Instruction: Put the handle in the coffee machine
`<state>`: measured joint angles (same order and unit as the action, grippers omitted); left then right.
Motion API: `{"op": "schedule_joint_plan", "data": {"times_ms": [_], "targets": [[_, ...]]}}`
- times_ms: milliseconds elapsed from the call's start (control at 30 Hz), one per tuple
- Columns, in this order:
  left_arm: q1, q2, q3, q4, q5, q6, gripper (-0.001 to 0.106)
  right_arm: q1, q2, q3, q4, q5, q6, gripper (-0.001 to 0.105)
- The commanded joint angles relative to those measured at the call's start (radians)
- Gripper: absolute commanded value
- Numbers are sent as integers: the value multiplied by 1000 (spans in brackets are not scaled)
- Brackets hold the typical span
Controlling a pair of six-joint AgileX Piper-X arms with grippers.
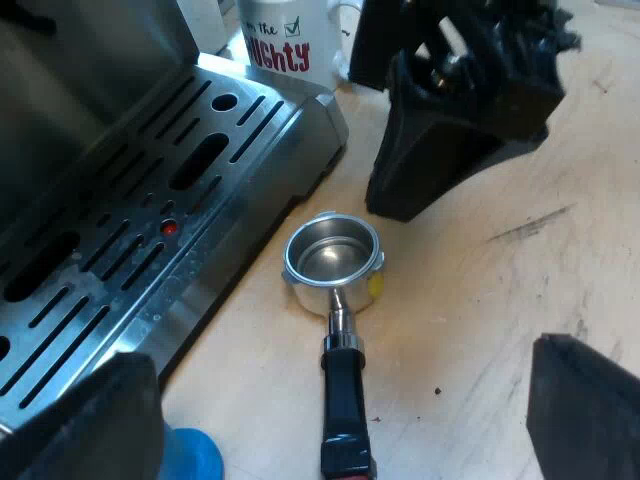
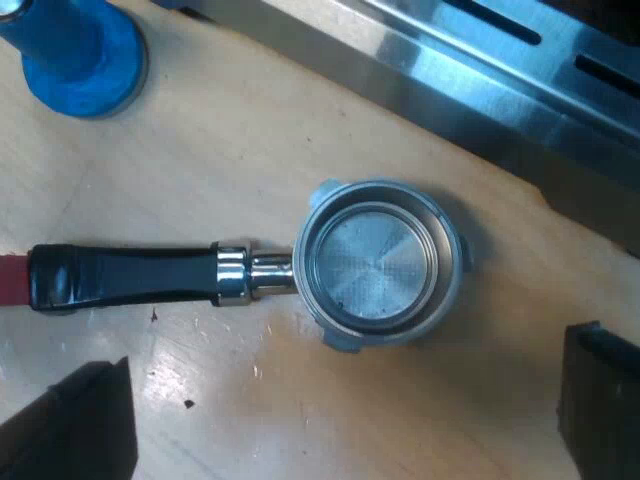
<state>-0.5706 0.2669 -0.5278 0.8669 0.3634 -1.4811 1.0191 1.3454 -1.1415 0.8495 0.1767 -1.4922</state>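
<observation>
The metal holder point(image 1: 333, 262) lies loose on the wooden table beside the espresso machine's drip tray point(image 1: 150, 200), its basket empty. Its dark handle point(image 1: 345, 395) points away from the mug. My left gripper point(image 1: 338, 355) hangs open above the handle, one finger to each side, touching nothing. My right gripper point(image 2: 345, 352) is open too, looking straight down on the holder point(image 2: 380, 262), whose dark handle point(image 2: 130, 275) ends in red point(image 2: 10, 280). The right arm's gripper point(image 1: 460, 100) hovers above the table just beyond the basket.
A white mug point(image 1: 290, 40) with red lettering stands by the corner of the drip tray. The blue tamper point(image 2: 80, 50) stands upright on the table close to the handle's red end and the machine's edge point(image 2: 480, 70). Bare wooden table point(image 1: 500, 280) surrounds the holder.
</observation>
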Motion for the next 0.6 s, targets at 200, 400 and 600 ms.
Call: {"op": "schedule_joint_plan", "data": {"times_ms": [200, 400, 600], "targets": [[-1, 1, -1, -7, 0, 4, 75, -4, 60, -4, -29, -18, -45, 86], [-1, 1, -1, -7, 0, 4, 75, -4, 88, -4, -39, -18, -45, 86], [-1, 1, -1, -7, 0, 4, 75, -16, 112, -4, -49, -20, -52, 86]]}}
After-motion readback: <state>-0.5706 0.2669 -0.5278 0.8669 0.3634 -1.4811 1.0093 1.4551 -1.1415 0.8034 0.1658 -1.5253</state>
